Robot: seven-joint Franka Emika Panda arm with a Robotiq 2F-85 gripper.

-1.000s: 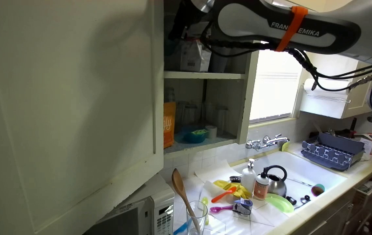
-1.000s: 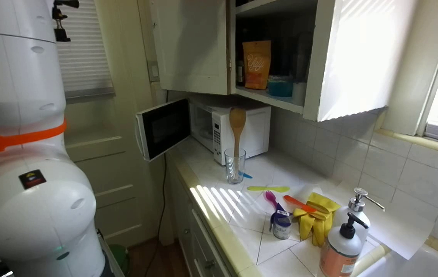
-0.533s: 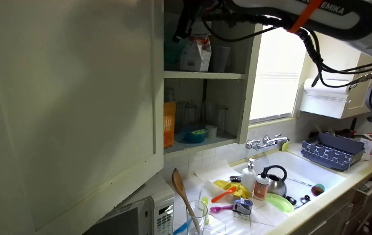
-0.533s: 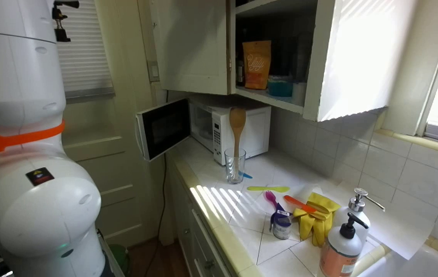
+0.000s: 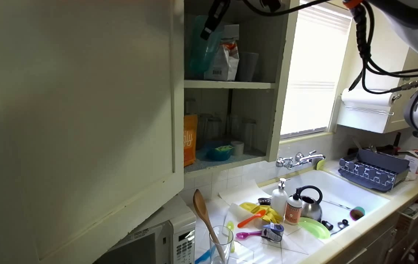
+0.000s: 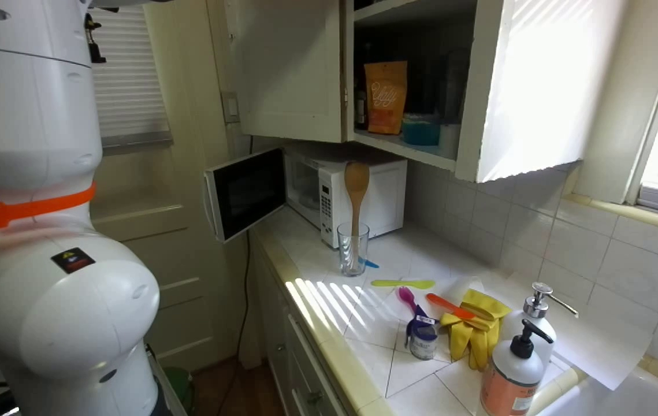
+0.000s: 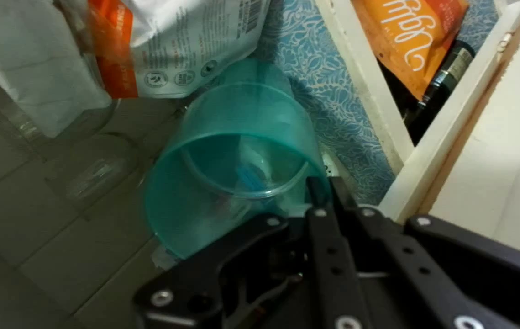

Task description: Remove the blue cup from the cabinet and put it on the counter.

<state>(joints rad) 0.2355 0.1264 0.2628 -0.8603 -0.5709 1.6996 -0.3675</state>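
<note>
The blue cup (image 5: 198,51) is a tall teal tumbler on the upper level of the white cabinet (image 5: 284,91), and it leans to one side in an exterior view. Its base shows just above the shelf front; I cannot tell whether it touches. In the wrist view the cup (image 7: 246,112) has its open rim toward the camera. My gripper (image 7: 326,189) is closed on the cup's wall at the rim, one finger inside and one outside. In an exterior view one fingertip of the gripper (image 5: 209,31) shows against the cup. The counter (image 6: 329,306) lies below.
A white-and-red bag (image 5: 225,62) stands against the cup, with a grey cup (image 5: 247,66) beside it. The cabinet door (image 5: 84,110) stands open. The lower shelf holds an orange bag (image 5: 190,139) and a blue dish (image 5: 219,153). A glass with a wooden spoon (image 6: 354,248) stands on the counter.
The arm has drawn back in an exterior view. The gripper has moved slightly right, and the cup now shows more clearly and tilted. The white-and-red bag has shifted slightly.
</note>
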